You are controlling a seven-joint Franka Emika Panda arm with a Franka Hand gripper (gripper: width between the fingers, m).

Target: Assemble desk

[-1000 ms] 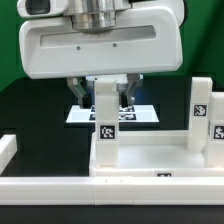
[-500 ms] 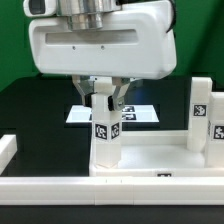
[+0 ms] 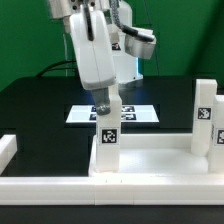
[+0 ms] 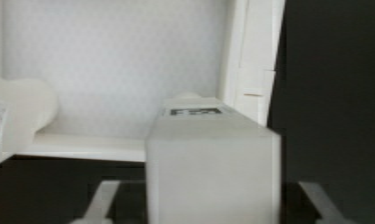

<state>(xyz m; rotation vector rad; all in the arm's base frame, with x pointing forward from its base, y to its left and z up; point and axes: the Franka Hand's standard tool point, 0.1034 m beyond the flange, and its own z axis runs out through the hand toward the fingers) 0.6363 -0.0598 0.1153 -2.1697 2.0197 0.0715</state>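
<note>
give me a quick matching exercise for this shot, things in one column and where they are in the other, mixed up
Things:
1. gripper
2. second leg
3. marker board
4. desk top

Places:
a. flat on the black table behind the desk
b. upright at the exterior view's right
c. nearest the camera, holding three legs
d. at the top of the exterior view's leftmost leg

Pairs: 1-d, 2-b, 3-a, 4-c
</note>
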